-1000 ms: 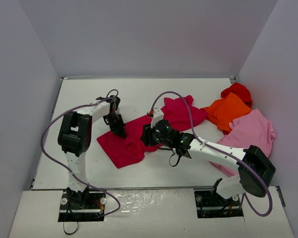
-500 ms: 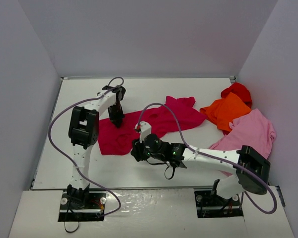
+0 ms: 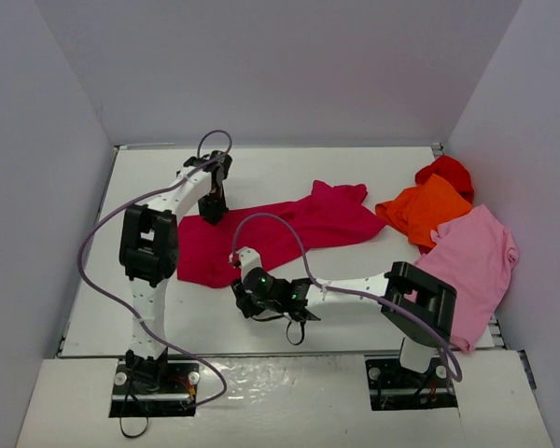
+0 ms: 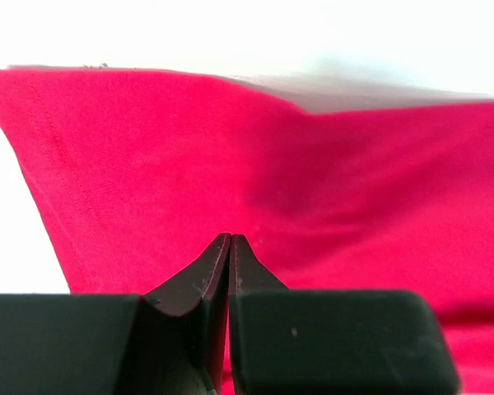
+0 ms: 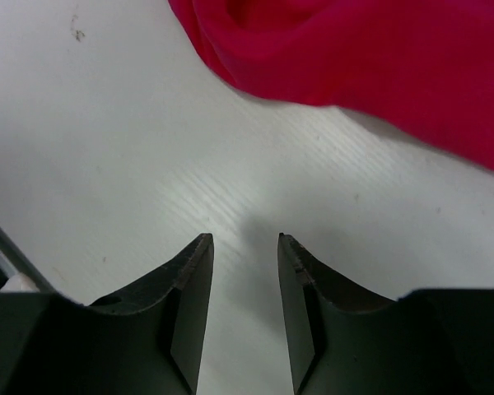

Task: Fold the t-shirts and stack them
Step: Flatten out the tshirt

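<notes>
- Four t-shirts, none folded or stacked: all of it is left for you
- Crimson t-shirt [image 3: 289, 229] lies spread and wrinkled across the table [image 3: 149, 177]; orange shirt [image 3: 427, 210], bright red shirt [image 3: 445, 173] and light pink shirt [image 3: 471, 252] heaped at right
- Left fingers [image 4: 206, 280] clenched, seemingly pinching its far-left corner; right fingers [image 5: 185, 288] parted, empty, beside its near hem

White flat bench [image 3: 355, 168], matte, faint ribbed grain visible in right wrist view. Small dark speck [image 5: 78, 34] on bench surface there. Thin silver edge strip [image 3: 280, 146] along far side of bench. Pale grey-lilac wall panels enclose three sides: back [image 3: 280, 75], left [image 3: 37, 187], right [image 3: 532, 140].
</notes>
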`<state>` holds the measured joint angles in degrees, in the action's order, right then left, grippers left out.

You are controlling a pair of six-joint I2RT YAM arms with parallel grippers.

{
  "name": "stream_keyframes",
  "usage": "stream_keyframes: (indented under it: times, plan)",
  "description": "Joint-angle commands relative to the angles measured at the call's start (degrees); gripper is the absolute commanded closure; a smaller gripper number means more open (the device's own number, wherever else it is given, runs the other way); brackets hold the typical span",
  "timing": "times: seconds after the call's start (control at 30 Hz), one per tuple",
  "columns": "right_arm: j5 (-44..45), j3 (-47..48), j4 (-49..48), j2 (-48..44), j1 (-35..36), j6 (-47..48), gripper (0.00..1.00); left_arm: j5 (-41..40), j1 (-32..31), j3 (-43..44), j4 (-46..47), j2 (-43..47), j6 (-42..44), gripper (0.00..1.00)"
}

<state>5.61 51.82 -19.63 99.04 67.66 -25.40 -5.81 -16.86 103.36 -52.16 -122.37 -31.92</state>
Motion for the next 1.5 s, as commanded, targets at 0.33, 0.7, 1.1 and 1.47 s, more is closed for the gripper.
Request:
stream_keyframes:
  times: [0.33,0.7,1.1,1.47]
  plan:
    - [-6.0,25.9,-4.3,15.2,-8.2,5.9,0.6,3.0,3.9,-8.9,6.4,20.9,-2.2,1.0]
    - [-10.3,31.5,-2.7,23.8,-14.6,6.7,0.6,12.6,10.5,-14.1,10.9,26.4,-3.8,1.0]
    - [0.0,33.0,4.7,24.3,-13.3,14.4,0.59,13.9,11.7,-15.0,12.1,28.0,-4.1,1.0]
    - [27.2,39.9,9.1,30.9,-3.7,38.5,0.59,14.7,12.1,-15.3,12.5,28.6,-4.4,1.0]
